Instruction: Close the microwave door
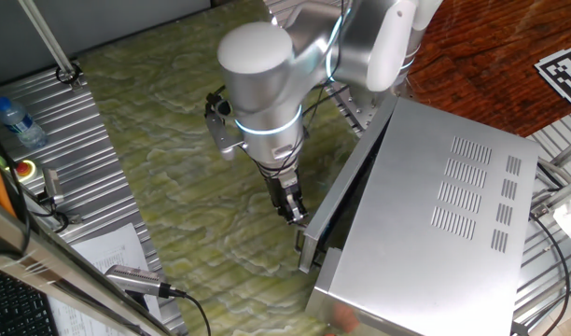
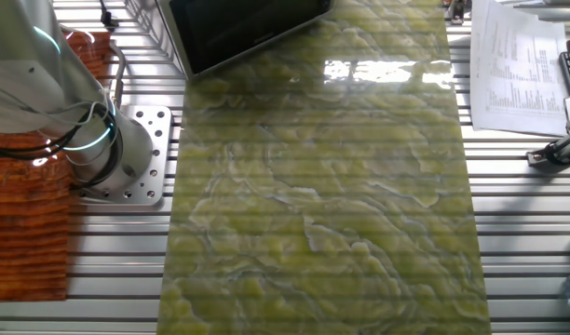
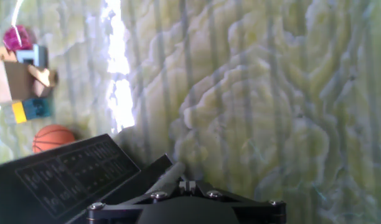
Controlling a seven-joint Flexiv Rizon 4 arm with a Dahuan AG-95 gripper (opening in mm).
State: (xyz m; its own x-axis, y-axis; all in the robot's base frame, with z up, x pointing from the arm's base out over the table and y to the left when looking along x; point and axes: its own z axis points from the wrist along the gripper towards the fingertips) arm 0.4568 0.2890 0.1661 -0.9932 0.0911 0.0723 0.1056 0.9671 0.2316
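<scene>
In the first fixed view your gripper (image 1: 295, 211) hangs below the wrist with its tip right at the free end of the door (image 1: 346, 191), which lies to its 3 o'clock. The door's long axis runs from about 1 o'clock, near the arm's column, down to 7 o'clock, where its free end sits beside the fingertips. The panel stands a little out from the microwave (image 1: 435, 224), with a dark gap between them, so the door looks nearly but not fully shut. The coming push should therefore go toward 3 o'clock, square to that long axis and into the box. You cannot tell from here whether the fingers touch the door or merely stand just beside it, but the small bar handle can be made out. You also cannot tell how wide the jaws stand: in the hand view only the dark gripper base shows at the bottom edge, and no fingertips can be picked out. That view shows the dark control panel (image 3: 78, 174) at 8 o'clock, over green marbled mat (image 3: 259, 106). In the other fixed view only a corner of dark glass shows at 11 o'clock; the gripper is out of sight there.
</scene>
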